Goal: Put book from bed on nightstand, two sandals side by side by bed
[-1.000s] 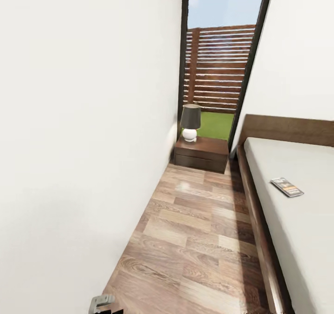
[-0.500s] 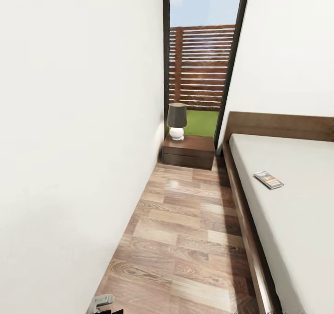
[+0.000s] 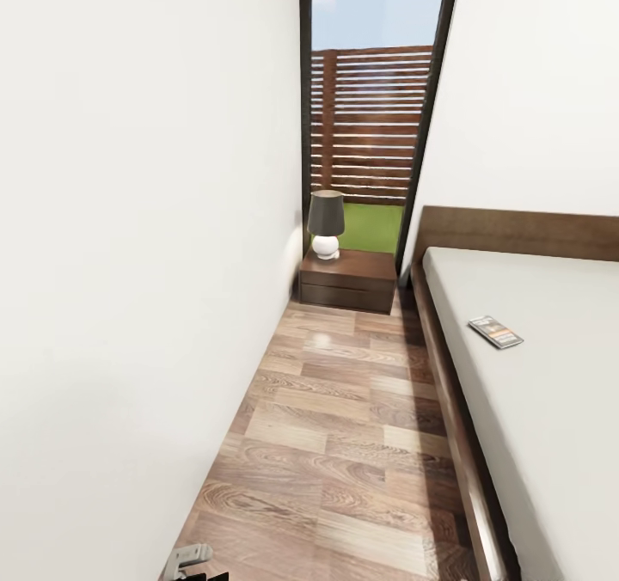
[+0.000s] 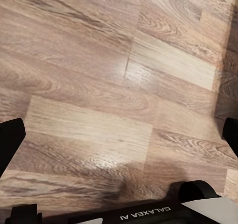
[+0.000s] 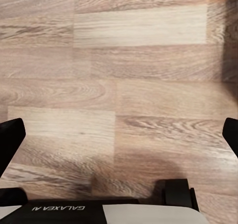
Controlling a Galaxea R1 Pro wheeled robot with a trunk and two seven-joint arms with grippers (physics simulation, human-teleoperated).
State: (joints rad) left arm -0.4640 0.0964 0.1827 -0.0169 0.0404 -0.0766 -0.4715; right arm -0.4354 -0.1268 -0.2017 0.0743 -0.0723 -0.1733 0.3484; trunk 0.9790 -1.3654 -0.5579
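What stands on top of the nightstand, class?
A lamp with a dark shade and round white base stands on the nightstand. The lamp's base hides the wood directly beneath it.

Wood-plank floor (image 4: 99, 70) beneath the left gripper's (image 4: 119, 132) wide-apart black fingers (image 4: 9, 139).

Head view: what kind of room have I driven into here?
A bedroom, most likely: a low bed with a wooden headboard, the book lying on its mattress, and a nightstand carrying a lamp beneath a tall window.

The bed (image 3: 550, 375) runs off the right edge, and the book (image 3: 496, 332) cover lettering is too small to read.
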